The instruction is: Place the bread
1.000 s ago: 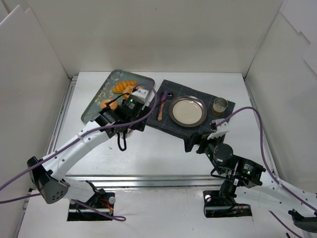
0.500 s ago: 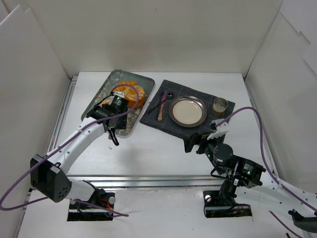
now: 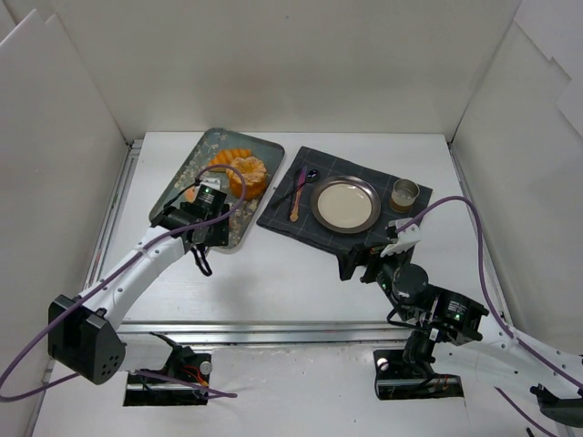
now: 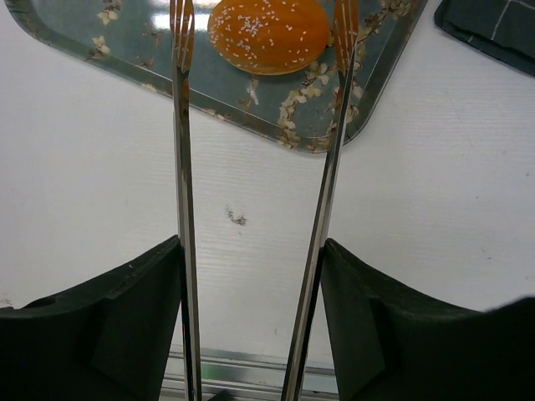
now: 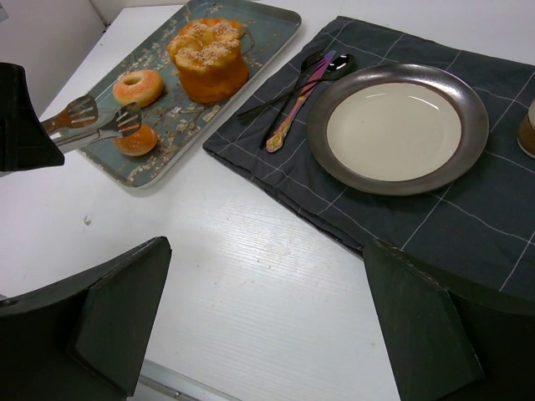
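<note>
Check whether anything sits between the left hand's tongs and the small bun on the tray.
Nothing visible does. The left hand holds the tongs with a tip on each side of the bread; only bare tray lies between.

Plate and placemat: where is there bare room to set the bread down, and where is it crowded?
The plate is bare inside its rim. The white table is free between tray, placemat and near edge. Crowded: the tray, with bread, ring donut, large bun and the tongs; also the placemat strip between plate and tray, taken by cutlery.
</note>
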You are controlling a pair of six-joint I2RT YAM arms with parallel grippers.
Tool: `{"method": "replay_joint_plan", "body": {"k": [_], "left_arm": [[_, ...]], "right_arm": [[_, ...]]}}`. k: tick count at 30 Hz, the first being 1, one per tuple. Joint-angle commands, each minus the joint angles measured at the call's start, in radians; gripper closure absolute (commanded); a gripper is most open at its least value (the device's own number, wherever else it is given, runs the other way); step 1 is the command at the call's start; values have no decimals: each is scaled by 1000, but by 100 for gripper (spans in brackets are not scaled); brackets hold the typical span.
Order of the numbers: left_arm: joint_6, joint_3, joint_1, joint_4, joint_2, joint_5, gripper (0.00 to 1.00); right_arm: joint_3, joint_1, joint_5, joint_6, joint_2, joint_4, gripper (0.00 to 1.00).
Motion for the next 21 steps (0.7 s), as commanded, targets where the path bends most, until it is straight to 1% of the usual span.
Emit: {"method": "replay_joint_plan", "body": {"k": [1,6,11,21], "left_arm": [[-11,8,4,52,0,9,42],[-11,0,4,61,21,9,41],[-12,0,14,61,43,12,35],[-16,0,23,74,92,10,33]], "right_arm": [[30,2,35,11,15,42,2],[30,-1,38,11,9,39,2],[30,1,37,11,6,39,2],[33,2,37,11,12,36,2]]}}
